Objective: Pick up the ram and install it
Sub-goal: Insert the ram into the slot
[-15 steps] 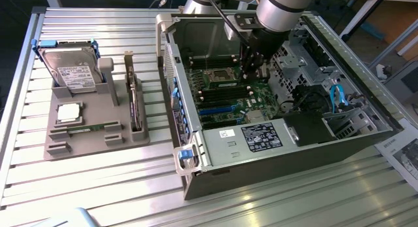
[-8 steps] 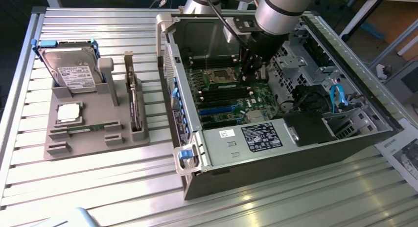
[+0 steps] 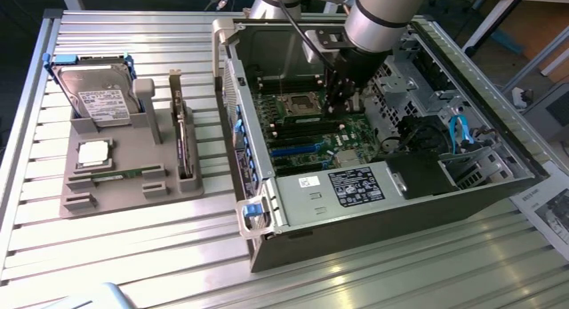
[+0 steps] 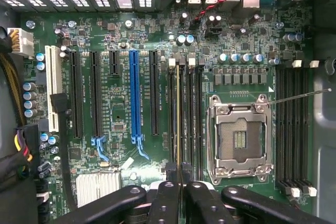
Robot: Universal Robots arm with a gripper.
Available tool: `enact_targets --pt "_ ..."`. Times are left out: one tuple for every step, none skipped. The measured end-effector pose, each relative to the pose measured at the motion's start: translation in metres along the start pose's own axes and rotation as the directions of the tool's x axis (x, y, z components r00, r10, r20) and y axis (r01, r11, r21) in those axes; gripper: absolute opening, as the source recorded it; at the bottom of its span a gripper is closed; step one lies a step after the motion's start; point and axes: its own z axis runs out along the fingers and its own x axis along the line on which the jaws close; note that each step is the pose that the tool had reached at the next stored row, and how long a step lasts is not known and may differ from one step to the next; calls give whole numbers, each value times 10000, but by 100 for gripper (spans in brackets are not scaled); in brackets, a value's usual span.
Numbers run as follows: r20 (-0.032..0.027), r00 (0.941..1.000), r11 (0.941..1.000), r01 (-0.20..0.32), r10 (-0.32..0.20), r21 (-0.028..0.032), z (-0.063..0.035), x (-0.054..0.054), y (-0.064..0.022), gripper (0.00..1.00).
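Fingers of the gripper (image 4: pixel 180 176) clamp the ram (image 4: pixel 178 114) edge-down, lined up with the memory slots (image 4: pixel 193 119) beside the processor socket (image 4: pixel 240 140), upper middle of the exterior view, evidently to seat straight.

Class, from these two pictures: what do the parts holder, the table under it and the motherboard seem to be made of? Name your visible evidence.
Parts holder: probably matte grey plastic; dull, no glare. Table: ribbed metal, likely aluminium; bright streaky reflections. Motherboard: glossy green circuit board, white printing, soldered parts.
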Motion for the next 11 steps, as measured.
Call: enact_targets --pt "1 10000 10000 -1 1 0 31 2 0 12" --pt "1 10000 10000 -1 1 0 55 4 0 12" --pt "0 10000 10000 -1 1 0 71 5 0 12" --pt "-1 10000 10000 0 0 0 71 5 0 12" --pt "-1 10000 10000 -1 1 0 71 5 0 12" --pt "-1 10000 10000 -1 1 0 71 5 0 12" --pt "-1 10000 10000 -1 1 0 72 5 0 12" --pt "-1 10000 10000 -1 1 0 73 6 2 12" --pt "0 10000 10000 -3 3 1 75 6 6 12" --pt "3 10000 10000 0 0 4 85 6 18 12" --pt "-1 10000 10000 0 0 4 88 7 20 12"
